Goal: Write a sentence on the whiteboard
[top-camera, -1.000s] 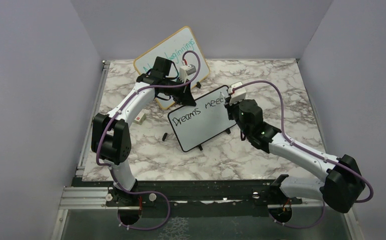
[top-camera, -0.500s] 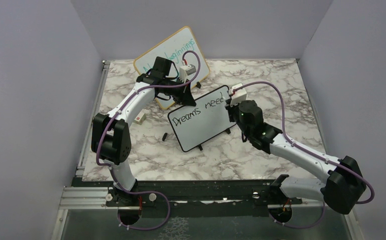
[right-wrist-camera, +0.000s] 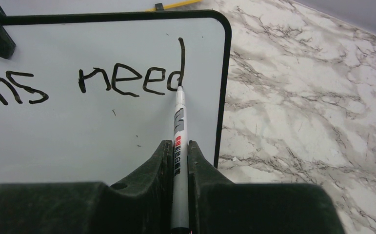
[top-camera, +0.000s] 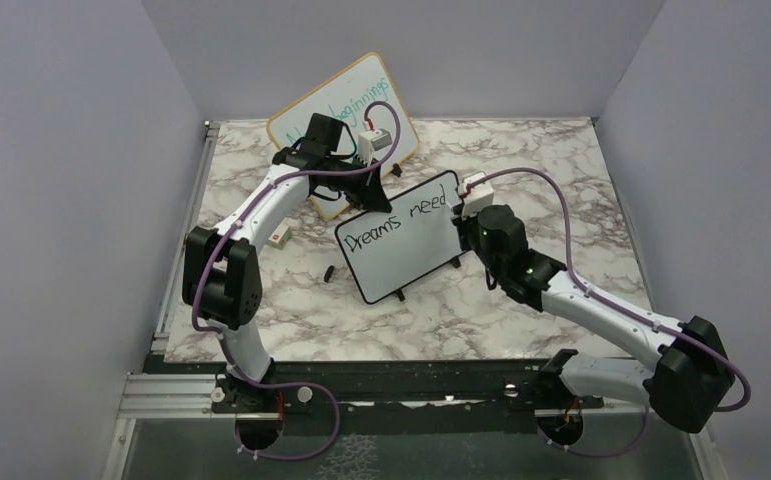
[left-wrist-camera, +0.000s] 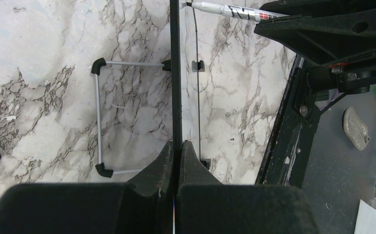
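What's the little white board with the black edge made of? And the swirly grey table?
The small black-framed whiteboard looks like smooth coated sheet, marker ink sitting crisp on it; its rim is probably plastic. The grey-veined white table looks like marble, perhaps only a printed pattern.

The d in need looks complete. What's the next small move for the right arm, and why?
Probably lift the marker off the whiteboard and shift down-left for a second line: its tip sits at the d's foot, need almost reaches the right frame, and bare board lies below.
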### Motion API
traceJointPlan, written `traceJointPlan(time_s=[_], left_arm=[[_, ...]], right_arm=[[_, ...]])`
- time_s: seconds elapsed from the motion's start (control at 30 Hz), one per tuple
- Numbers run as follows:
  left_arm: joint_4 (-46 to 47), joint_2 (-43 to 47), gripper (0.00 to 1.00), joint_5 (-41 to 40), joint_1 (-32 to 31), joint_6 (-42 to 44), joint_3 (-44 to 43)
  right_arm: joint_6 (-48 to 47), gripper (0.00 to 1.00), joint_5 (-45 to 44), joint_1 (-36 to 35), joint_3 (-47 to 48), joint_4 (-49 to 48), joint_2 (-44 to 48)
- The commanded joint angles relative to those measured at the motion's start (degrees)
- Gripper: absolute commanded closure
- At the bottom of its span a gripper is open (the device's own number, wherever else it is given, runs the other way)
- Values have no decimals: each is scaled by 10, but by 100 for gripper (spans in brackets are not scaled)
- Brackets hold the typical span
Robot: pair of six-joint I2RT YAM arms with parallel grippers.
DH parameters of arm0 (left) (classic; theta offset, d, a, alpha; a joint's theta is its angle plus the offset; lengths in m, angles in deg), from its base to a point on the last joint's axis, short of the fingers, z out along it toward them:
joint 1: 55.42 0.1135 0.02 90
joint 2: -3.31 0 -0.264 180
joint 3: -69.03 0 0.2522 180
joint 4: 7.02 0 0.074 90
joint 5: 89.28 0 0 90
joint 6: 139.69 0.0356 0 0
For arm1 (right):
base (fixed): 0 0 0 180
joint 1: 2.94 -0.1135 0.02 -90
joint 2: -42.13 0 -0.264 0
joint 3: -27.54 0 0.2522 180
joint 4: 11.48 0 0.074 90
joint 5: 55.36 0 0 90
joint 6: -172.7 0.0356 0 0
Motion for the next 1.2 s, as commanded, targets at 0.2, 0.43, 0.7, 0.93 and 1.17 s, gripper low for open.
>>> traceJointPlan(time_s=[0.2,0.43,0.7,0.93,1.17], left_arm=[[-26,-6,100,-32,4,21,12],[-26,-2,100,-34,4,20,8],[-26,8,90,-43,4,4,-16],[12,52,62,-79,4,-31,-18],[92,132,56,-83,30,-80,62]], right_arm=[[12,100,-3,3,-12,27,16],[6,100,-9,3,-9,16,31],[-8,100,8,3,-1,14,63],[-12,100,22,3,8,32,87],[-20,100,71,3,13,50,108]])
